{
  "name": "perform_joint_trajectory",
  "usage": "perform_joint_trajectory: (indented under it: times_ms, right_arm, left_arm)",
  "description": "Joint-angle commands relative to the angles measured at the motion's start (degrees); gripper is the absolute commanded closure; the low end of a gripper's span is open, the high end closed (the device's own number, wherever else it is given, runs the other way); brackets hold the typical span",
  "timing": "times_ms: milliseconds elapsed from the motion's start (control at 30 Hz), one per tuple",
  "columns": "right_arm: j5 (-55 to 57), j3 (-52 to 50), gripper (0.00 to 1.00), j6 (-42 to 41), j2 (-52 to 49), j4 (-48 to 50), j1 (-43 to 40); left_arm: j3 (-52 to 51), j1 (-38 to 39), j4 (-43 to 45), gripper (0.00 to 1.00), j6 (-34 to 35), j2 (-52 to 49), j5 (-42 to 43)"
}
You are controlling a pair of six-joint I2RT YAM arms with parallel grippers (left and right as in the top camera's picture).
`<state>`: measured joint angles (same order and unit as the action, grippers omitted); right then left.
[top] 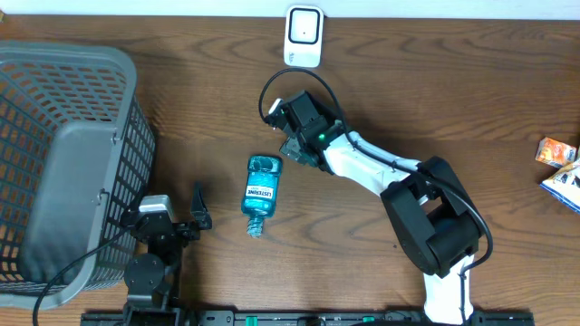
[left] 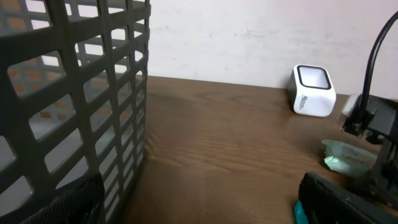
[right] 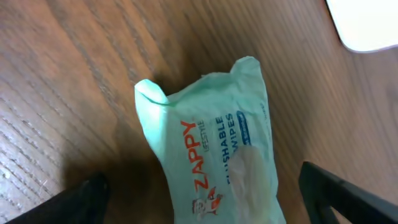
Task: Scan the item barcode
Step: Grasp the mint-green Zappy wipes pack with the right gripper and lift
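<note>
Your right gripper (right: 206, 198) hangs spread over the wipes pack (right: 217, 137), straddling its width, with its long axis running ahead and the scanner (right: 367, 25) off to the right.

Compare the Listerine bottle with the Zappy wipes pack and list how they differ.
The Listerine bottle is a rigid, clear blue bottle with a white label; the Zappy wipes pack is a soft, crinkled pale green pouch with orange lettering. The bottle lies in the open with no gripper over it; the pack lies between the open fingers of the right gripper. Both lie flat on the wooden table, labels up.
</note>
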<state>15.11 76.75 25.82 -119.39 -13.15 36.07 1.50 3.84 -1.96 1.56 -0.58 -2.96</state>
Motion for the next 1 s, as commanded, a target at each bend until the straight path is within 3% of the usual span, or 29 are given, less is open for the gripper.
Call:
perform_joint_trajectory:
  times_ms: [0, 100, 267, 333, 467, 600, 733, 967]
  right_arm:
    - [1.03, -0.74, 0.18, -1.14, 0.59, -0.37, -0.66]
    - [1.09, -0.74, 0.39, -0.87, -1.29, 0.02, -1.42]
    - [5.33, -0.74, 0.46, 0.46, -7.50, 1.77, -2.67]
    - [11.19, -0.74, 0.64, 0.37, -10.69, 1.29, -2.62]
    - [11.89, -0.70, 0.96, -5.11, -10.32, -2.51, -1.57]
    - [8.50, -0.66, 0.99, -9.81, -4.94, -6.47, -0.66]
    - [-14.58, -0.66, 0.99, -11.43, 6.16, -16.48, -1.86]
    - [-67.01, -0.66, 0.99, -10.80, 17.49, -32.24, -11.52]
  left_arm:
    - [-1.27, -0.28, -1.86, 0.00, 0.46, 0.35, -0.96]
    - [-1.27, -0.28, -1.86, 0.00, 0.46, 0.35, -0.96]
    - [-1.27, -0.28, -1.86, 0.00, 0.46, 0.35, -0.94]
    - [-1.27, -0.28, -1.86, 0.00, 0.46, 0.35, -0.94]
    - [-1.27, -0.28, -1.86, 0.00, 0.46, 0.35, -0.96]
    - [-1.27, -0.28, -1.86, 0.00, 0.46, 0.35, -0.96]
    - [-1.27, -0.28, -1.86, 0.00, 0.46, 0.35, -0.94]
    - [-1.27, -0.28, -1.86, 0.00, 0.46, 0.35, -0.96]
